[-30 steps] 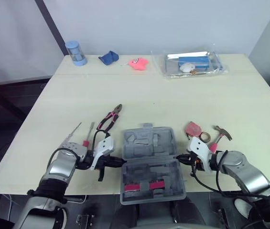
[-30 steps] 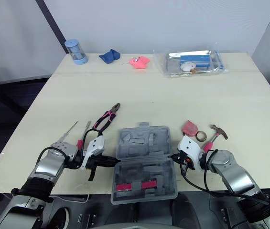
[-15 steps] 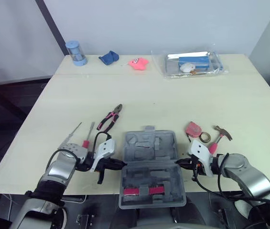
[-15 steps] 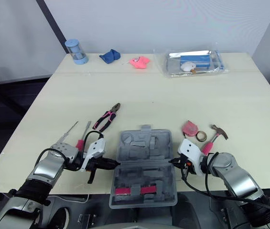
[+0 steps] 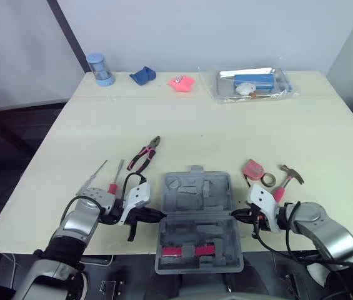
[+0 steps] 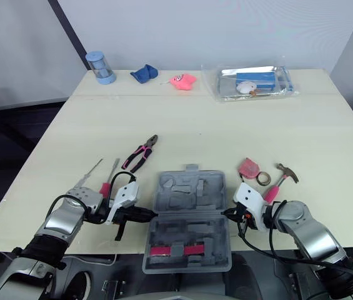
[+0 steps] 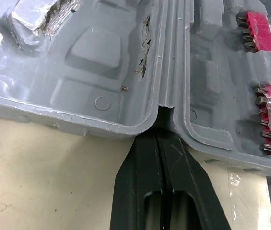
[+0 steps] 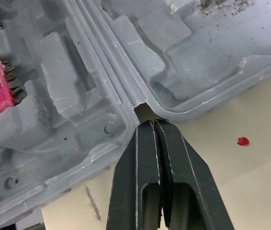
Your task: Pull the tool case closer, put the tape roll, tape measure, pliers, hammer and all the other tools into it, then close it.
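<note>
I can read no lettering, number or brand from here. The tool case (image 5: 195, 215) shows grey moulding and pink strips of metal bits in both wrist views. The blue box (image 5: 253, 80) in the clear tray (image 5: 287, 92), at about 1 o'clock on the counter (image 5: 195, 125), is too small for me to make out any print.

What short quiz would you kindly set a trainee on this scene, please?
1. True or false: the case lies open.
2. The pliers lie on which side of the case? A) robot's left B) robot's right
3. Fill in: the left end effector and the right end effector, both shut, have their tips at the case's ____.
Key: 1 true; 2 A; 3 hinge.
</note>
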Robot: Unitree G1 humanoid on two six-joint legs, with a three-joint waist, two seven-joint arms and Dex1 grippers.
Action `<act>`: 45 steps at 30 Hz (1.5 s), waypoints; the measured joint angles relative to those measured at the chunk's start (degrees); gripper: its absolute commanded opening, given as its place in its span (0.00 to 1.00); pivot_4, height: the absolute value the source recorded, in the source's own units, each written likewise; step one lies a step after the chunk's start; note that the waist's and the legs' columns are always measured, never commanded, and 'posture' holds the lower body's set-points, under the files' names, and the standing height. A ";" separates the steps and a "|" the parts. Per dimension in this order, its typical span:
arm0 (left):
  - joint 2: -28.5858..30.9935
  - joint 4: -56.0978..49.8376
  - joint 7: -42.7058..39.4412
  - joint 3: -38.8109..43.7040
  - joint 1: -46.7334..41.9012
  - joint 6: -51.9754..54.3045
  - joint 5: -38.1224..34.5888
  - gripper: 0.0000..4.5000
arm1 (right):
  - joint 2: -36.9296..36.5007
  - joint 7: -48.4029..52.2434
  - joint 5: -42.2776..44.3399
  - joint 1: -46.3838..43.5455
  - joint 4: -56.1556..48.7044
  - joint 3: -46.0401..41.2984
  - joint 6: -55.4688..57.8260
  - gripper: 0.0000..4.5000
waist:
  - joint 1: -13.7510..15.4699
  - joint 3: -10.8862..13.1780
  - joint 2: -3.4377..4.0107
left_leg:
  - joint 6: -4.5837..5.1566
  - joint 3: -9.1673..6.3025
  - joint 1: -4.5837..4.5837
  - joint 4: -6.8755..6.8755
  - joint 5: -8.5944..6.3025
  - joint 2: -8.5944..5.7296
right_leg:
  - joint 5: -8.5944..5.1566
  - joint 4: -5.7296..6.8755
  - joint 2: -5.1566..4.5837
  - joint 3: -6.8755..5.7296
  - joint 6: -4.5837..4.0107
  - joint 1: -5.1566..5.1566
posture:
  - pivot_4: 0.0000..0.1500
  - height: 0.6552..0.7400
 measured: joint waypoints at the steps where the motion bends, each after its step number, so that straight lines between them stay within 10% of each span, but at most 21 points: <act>1: 0.04 0.01 0.49 0.18 0.02 -0.07 -0.26 0.00 | -0.29 -0.02 0.07 0.64 0.00 -0.73 -0.09 0.01 | 0.12 0.00 0.00 | 0.00 0.00 0.00 0.00 0.00 0.00 | 0.00 -0.01 0.00 0.00 0.00 0.00 | 1.00 1.00; 11: 3.60 -1.12 2.49 4.13 3.99 1.25 -4.18 0.00 | -3.85 -0.05 2.75 9.20 -1.10 -11.53 -3.89 0.01 | -0.22 0.02 0.01 | 0.00 0.01 0.00 -0.02 0.00 0.06 | -0.02 0.00 0.03 0.00 -0.04 -0.01 | 1.00 1.00; 20: 5.23 -10.53 9.78 24.69 17.22 6.33 -16.89 0.00 | -0.61 -1.59 8.71 21.38 0.84 -33.95 -18.56 0.01 | 1.12 0.04 0.01 | -0.01 0.12 -0.01 -0.04 -0.01 0.10 | -0.02 -0.06 -0.04 0.00 -0.04 0.02 | 1.00 1.00; 23: 4.16 -11.82 13.85 33.13 25.27 5.47 -18.84 0.19 | 1.16 -0.38 12.05 25.79 4.20 -41.87 -22.55 0.00 | 1.12 0.04 0.02 | -0.01 0.23 0.07 -0.14 -0.02 0.15 | -0.04 -0.12 -0.04 0.03 -0.06 0.08 | 1.00 1.00; 30: 3.33 -4.50 17.89 45.98 36.18 -0.13 -18.93 0.95 | 0.46 7.02 13.17 32.73 18.44 -51.68 -33.47 0.75 | 1.27 0.09 -0.01 | -0.02 0.35 0.89 -0.40 -0.04 0.20 | -0.20 -0.67 -0.04 0.02 -0.25 1.06 | 1.00 1.00; 32: 3.33 -1.78 17.82 46.53 36.36 -2.11 -18.85 1.00 | 0.11 9.02 13.19 32.74 21.67 -51.70 -35.94 0.98 | 1.26 0.08 -0.01 | -0.02 0.39 0.90 -0.40 -0.04 0.21 | -0.22 -0.67 -0.04 0.04 -0.26 1.06 | 1.00 1.00; 45: 3.48 -0.30 14.81 45.13 35.25 -7.04 -18.81 1.00 | -2.65 9.84 15.51 34.38 16.93 -52.19 -32.13 0.98 | 1.21 0.06 0.03 | -0.02 0.36 0.87 -0.40 -0.04 0.23 | -0.13 -0.66 -0.02 0.04 -0.13 1.06 | 1.00 1.00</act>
